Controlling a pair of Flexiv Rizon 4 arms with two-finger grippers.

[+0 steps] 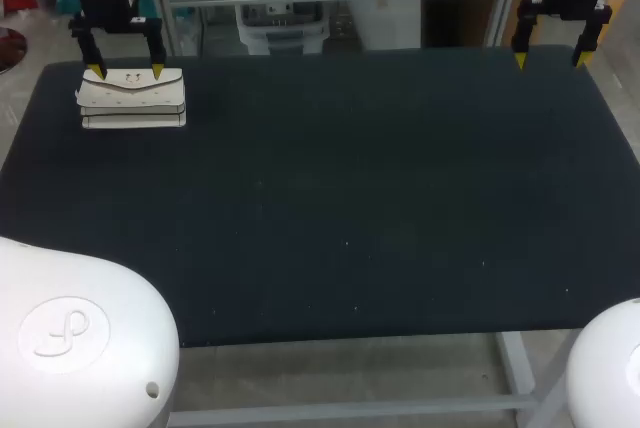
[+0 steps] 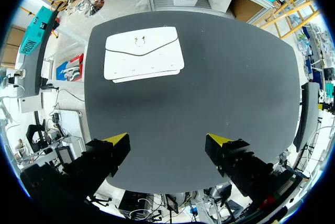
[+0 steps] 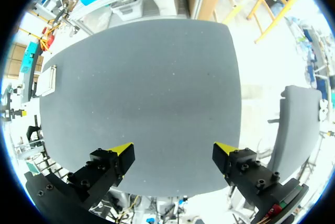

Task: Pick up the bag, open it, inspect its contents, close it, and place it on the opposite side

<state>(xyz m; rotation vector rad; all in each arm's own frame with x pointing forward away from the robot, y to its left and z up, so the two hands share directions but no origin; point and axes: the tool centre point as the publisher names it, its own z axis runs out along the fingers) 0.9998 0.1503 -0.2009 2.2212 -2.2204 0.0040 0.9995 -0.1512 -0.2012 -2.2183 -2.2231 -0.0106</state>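
Note:
A flat white bag (image 1: 132, 98) with a pointed envelope flap lies shut at the far left corner of the black table (image 1: 330, 208). My left gripper (image 1: 125, 71) hangs open high above the table, short of the bag, its fingers apart with nothing between them. In the left wrist view the bag (image 2: 144, 53) lies well ahead of the open left gripper (image 2: 168, 139), and its small clasp faces away from the gripper. My right gripper (image 1: 549, 60) hangs open over the right part of the table, holding nothing. From the right wrist view the bag (image 3: 47, 81) shows as a thin white sliver far off beside the right gripper (image 3: 173, 147).
The black table carries nothing else that I can see. Its far edge runs well beyond both grippers, and its left edge lies close to the bag. My arms' white bases (image 1: 80, 338) sit at the near corners.

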